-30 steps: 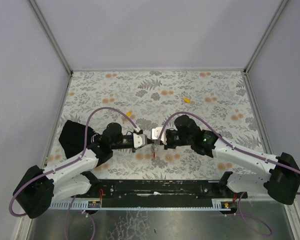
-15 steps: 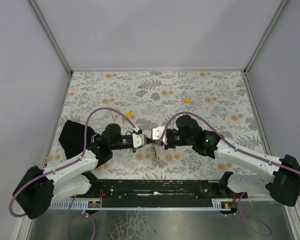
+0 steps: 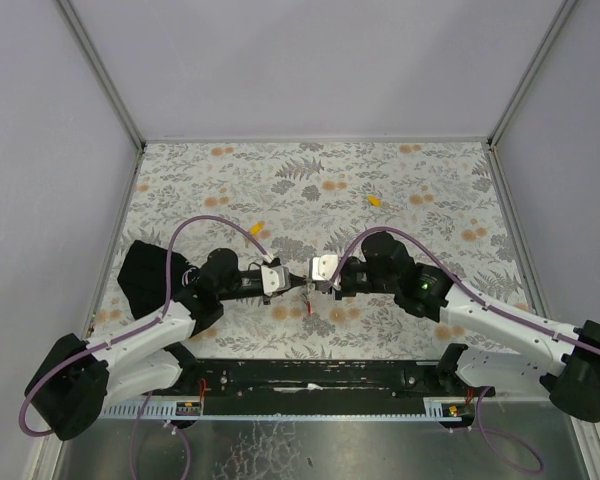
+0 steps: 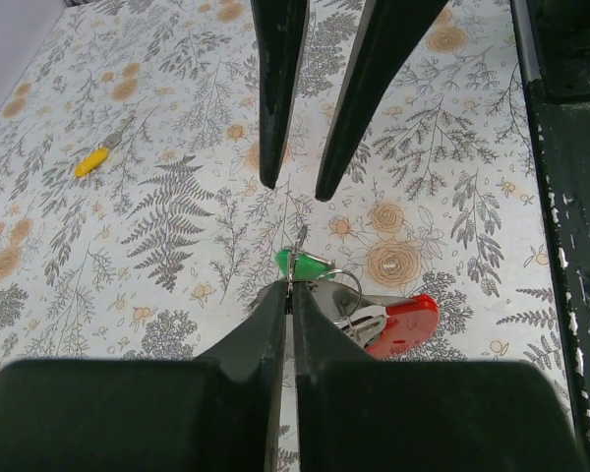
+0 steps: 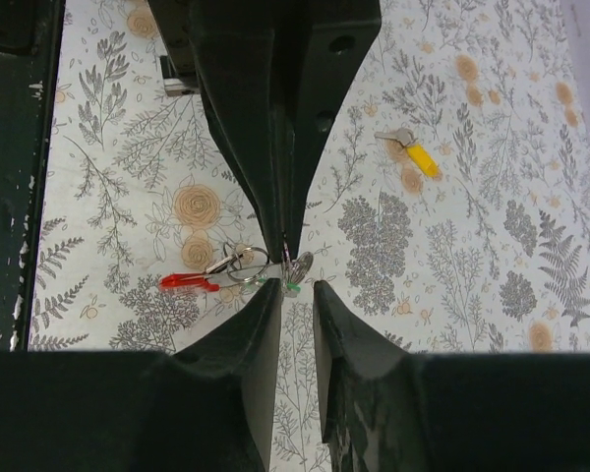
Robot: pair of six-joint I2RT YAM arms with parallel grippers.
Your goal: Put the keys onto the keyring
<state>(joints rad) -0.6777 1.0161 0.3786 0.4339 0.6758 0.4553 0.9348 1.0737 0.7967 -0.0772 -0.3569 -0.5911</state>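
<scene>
Top external view: a table is seen covered by a cloth [image 3: 430,170] printed with grey ferns and orange flowers. It is closed in on the left, far and right sides by pale lilac walls [image 3: 310,60], with metal posts [image 3: 100,70] at the far corners. A black rail [image 3: 320,375] is fixed along the near edge, and both arms are mounted on it.

The left gripper [image 3: 292,282] and right gripper [image 3: 313,283] are set tip to tip near the middle of the near edge. The keyring [image 3: 307,308] is found just on their near side.

In the left wrist view the left fingers are seen clenched on the metal ring of the keyring. The green key [image 4: 303,263] is threaded there, just beyond the fingertips, and the red tab [image 4: 403,324] is spread to the right. Whether the tab is resting on the cloth cannot be told.

The right gripper is held released, its fingers spread. In the right wrist view the green key is framed between their tips, and contact cannot be made out.

One yellow key [image 3: 258,226] is left on the cloth to the far left of the grippers. A second yellow key [image 3: 375,200] lies farther off to the right, well apart from both.
</scene>
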